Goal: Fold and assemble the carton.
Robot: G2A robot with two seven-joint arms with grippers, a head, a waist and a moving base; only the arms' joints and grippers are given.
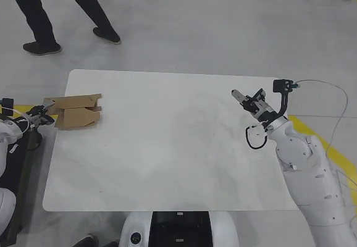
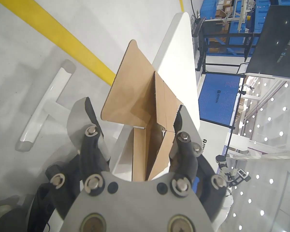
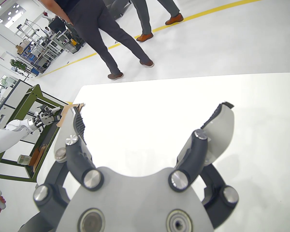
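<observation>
The left tool (image 2: 134, 103) sits off the tabletop's (image 1: 166, 154) left edge, jaws spread wide around the carton's (image 1: 76, 111) open end without clamping it. The brown carton lies on its side at the tabletop's far left corner. Its long axis runs along the far edge and its flapped mouth overhangs the left edge. A green rack (image 3: 26, 121) stands on the floor just off that edge. Over the tabletop's right side, the right tool (image 1: 246, 96) hangs open and empty, its arm bent up from the right edge.
</observation>
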